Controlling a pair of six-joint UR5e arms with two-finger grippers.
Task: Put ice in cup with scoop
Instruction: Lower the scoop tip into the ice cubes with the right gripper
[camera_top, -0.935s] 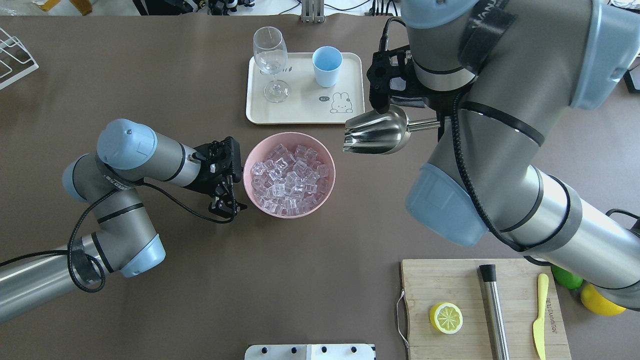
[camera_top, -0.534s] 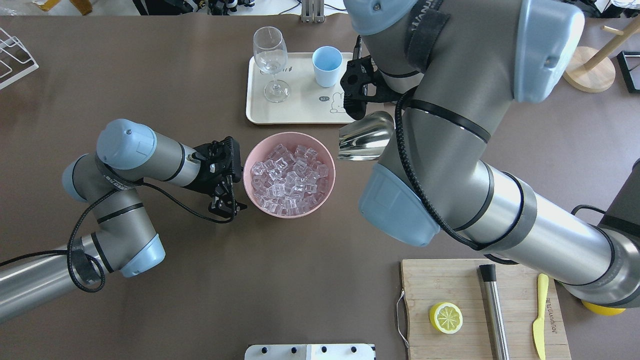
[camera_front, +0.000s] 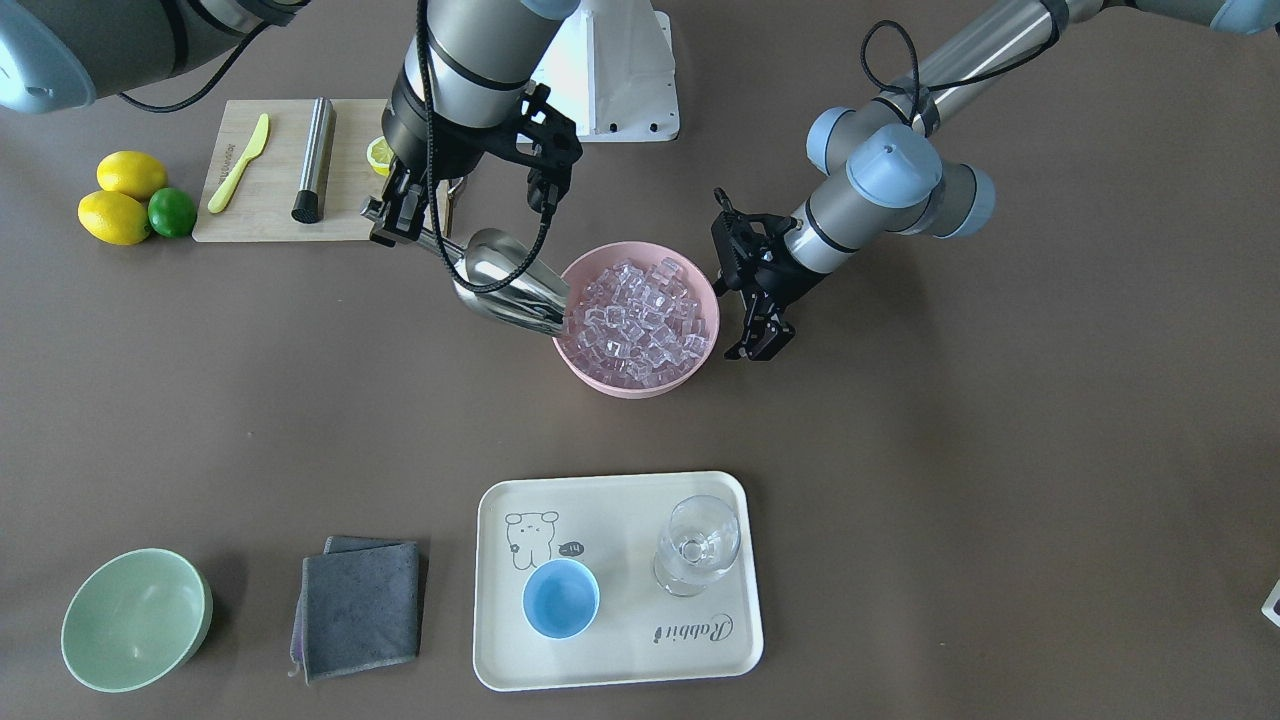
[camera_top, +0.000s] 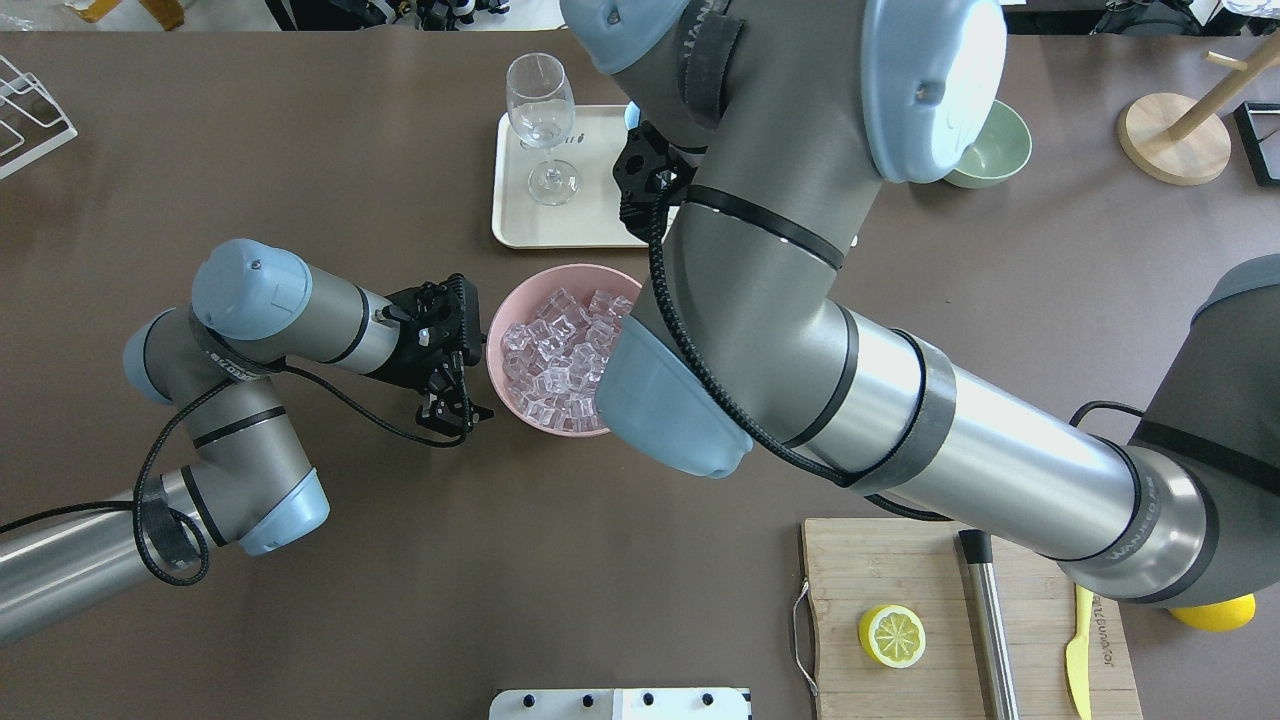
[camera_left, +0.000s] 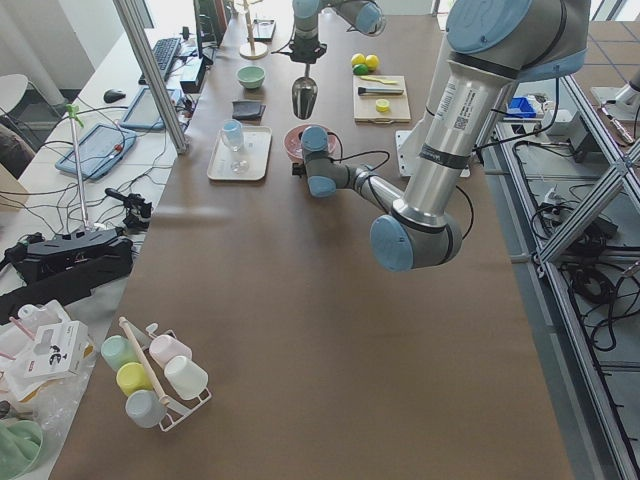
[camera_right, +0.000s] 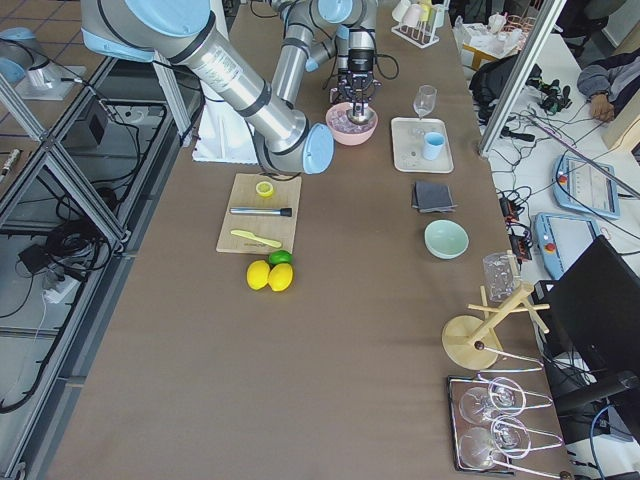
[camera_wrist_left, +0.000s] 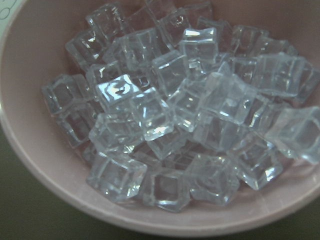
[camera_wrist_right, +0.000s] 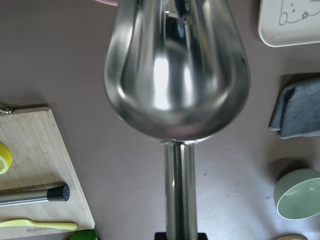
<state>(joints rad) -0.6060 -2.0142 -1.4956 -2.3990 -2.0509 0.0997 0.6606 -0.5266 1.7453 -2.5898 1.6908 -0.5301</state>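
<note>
My right gripper (camera_front: 400, 215) is shut on the short handle of the steel scoop (camera_front: 510, 285). The scoop tilts mouth-down, and its lip is at the rim of the pink bowl (camera_front: 640, 388). The bowl is piled with clear ice cubes (camera_front: 640, 315). No ice shows in the scoop, whose shiny back fills the right wrist view (camera_wrist_right: 175, 70). In the overhead view the right arm hides the scoop. My left gripper (camera_front: 757, 345) is open and empty, close beside the bowl on its other side. Its camera looks straight onto the ice (camera_wrist_left: 170, 120). The light-blue cup (camera_front: 561, 598) stands empty on the cream tray (camera_front: 620, 675).
A clear stemmed glass (camera_front: 698, 545) stands on the tray beside the cup. A grey cloth (camera_front: 360, 605) and a pale green bowl (camera_front: 135, 620) lie further along. A cutting board (camera_front: 270, 215) holds a steel cylinder (camera_front: 315, 158) and a yellow knife (camera_front: 238, 163), with lemons (camera_front: 125, 200) beside it.
My right arm has shifted a little left and edged the scoop from close beside the pink bowl to its rim. It now covers the scoop and cup in the overhead view. The left arm has not moved.
</note>
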